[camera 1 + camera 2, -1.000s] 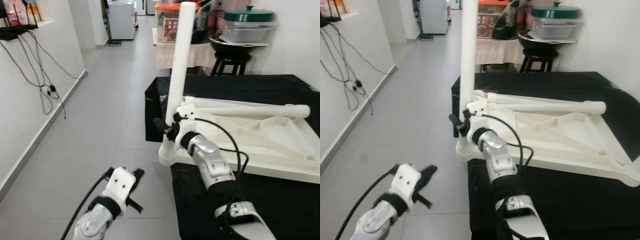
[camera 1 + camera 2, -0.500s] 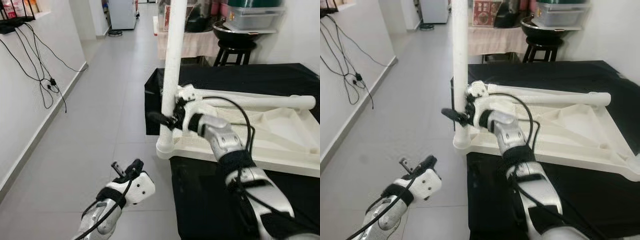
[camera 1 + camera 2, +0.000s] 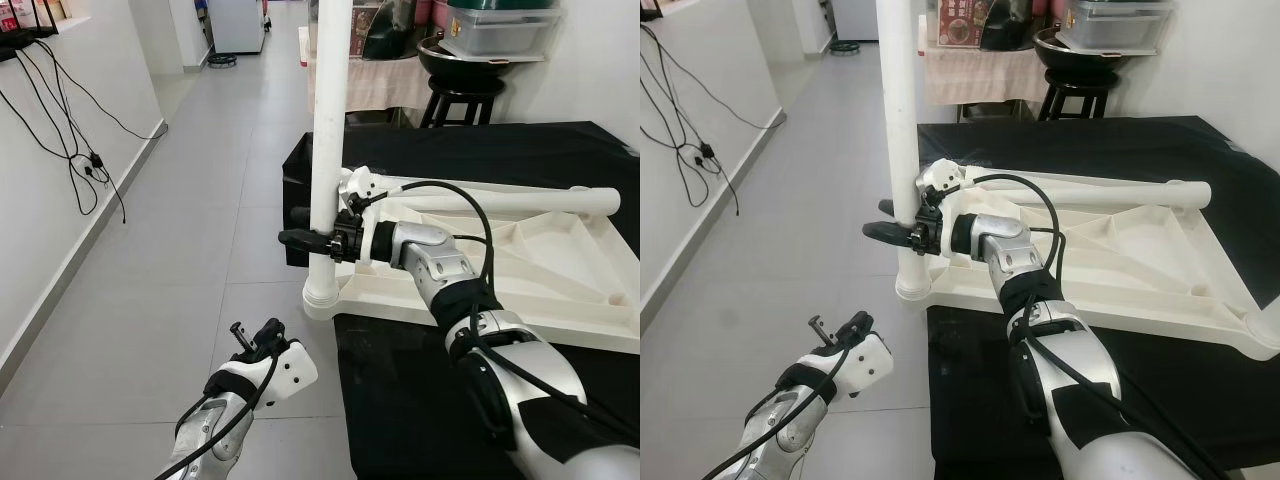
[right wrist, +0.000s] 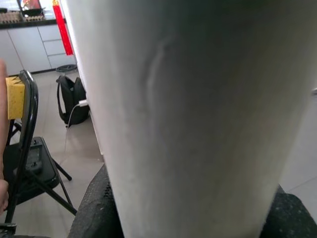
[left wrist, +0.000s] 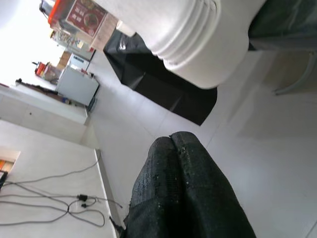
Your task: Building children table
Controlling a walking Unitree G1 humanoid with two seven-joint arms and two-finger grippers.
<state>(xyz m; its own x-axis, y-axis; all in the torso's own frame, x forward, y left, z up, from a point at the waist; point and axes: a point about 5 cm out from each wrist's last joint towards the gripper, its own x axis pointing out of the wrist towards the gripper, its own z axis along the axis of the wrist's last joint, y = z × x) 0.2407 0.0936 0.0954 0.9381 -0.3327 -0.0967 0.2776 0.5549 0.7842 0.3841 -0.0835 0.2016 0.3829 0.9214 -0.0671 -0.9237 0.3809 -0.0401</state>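
Observation:
A white plastic table top lies upside down on a black-covered surface. One white leg stands upright in its near left corner socket. A second leg lies across the top. My right gripper is shut on the upright leg, a little above the socket. Its black fingers show on either side of the white tube. My left gripper hangs low over the floor, left of the table, with its fingers pressed together and holding nothing. The leg's ribbed base is beyond them.
Black cloth drapes the low surface down to the grey tiled floor. Behind stand a black stool with a wok and a storage box. Cables hang on the left wall. A black folding chair stands nearby.
The upright leg leaned right a second ago and now stands straight, with my right gripper still on it. My left gripper has rolled over and stayed low. The head view has shifted.

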